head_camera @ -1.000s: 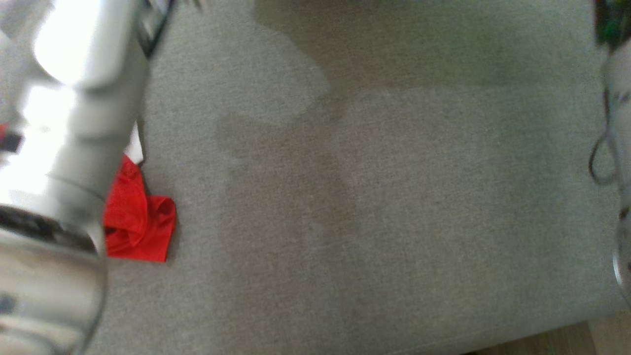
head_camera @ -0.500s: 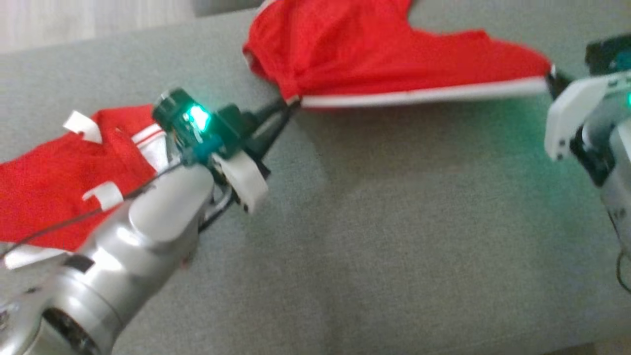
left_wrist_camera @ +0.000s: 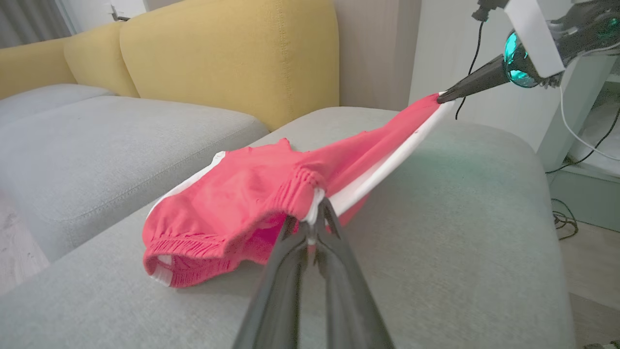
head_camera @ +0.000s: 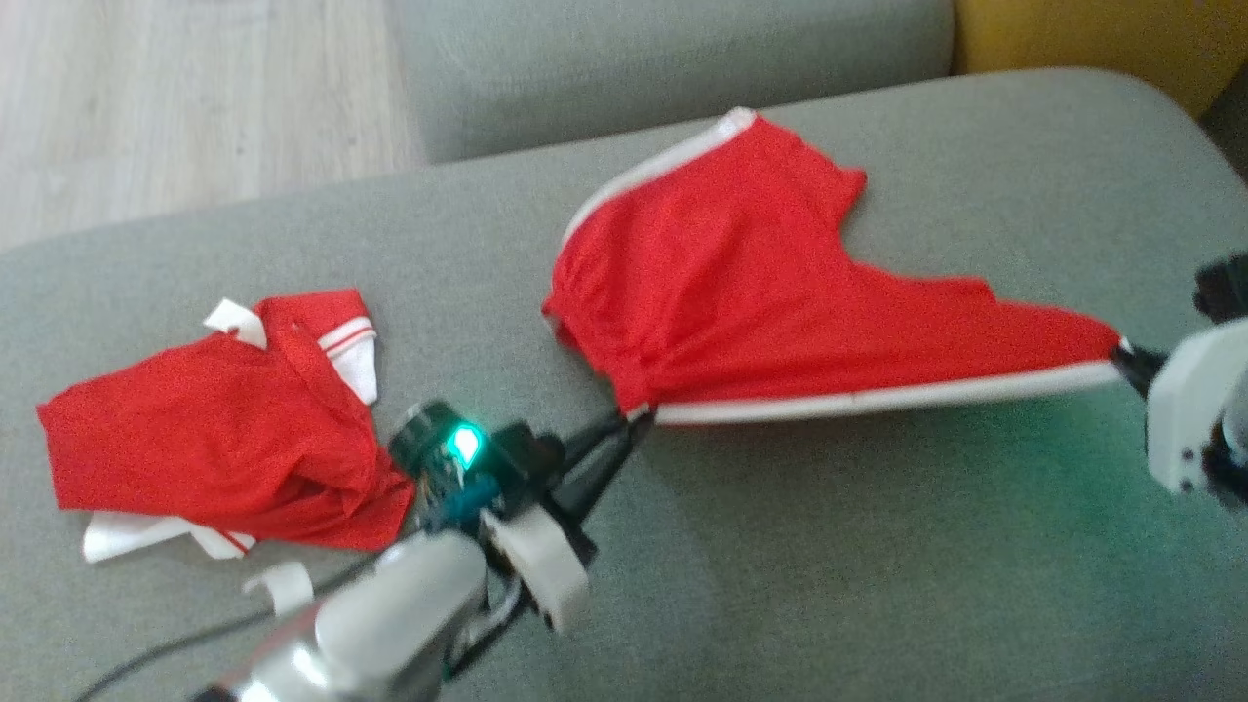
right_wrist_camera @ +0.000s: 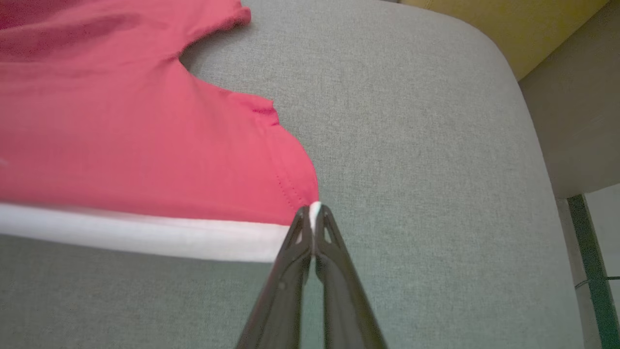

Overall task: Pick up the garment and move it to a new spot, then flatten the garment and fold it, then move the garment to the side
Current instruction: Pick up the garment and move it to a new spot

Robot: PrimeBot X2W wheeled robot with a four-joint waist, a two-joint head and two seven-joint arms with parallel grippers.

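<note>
Your left gripper [head_camera: 632, 425] is nearest, clenched on one end of the white-trimmed edge of the red shorts [head_camera: 741, 292]. The left wrist view shows it pinching the trim right by the gathered waistband. Your right gripper [head_camera: 1126, 357] is clamped on the other end of that edge, at the right side of the head view. The white trim runs taut between the two, lifted just off the grey cushion [head_camera: 877, 585]. The rest of the shorts drapes back onto the cushion behind it.

A second red-and-white garment [head_camera: 205, 439] lies crumpled on the same cushion, left of your left arm and apart from the shorts. Farther back are another grey seat [head_camera: 673, 58], the wood floor [head_camera: 195, 97] and a yellow sofa back [head_camera: 1092, 39].

Compared with half a second ago, both grips and the stretch are the same. The whole head view has shifted, so the camera moved. The shorts now show whole mid-frame, not cut off at the top.
</note>
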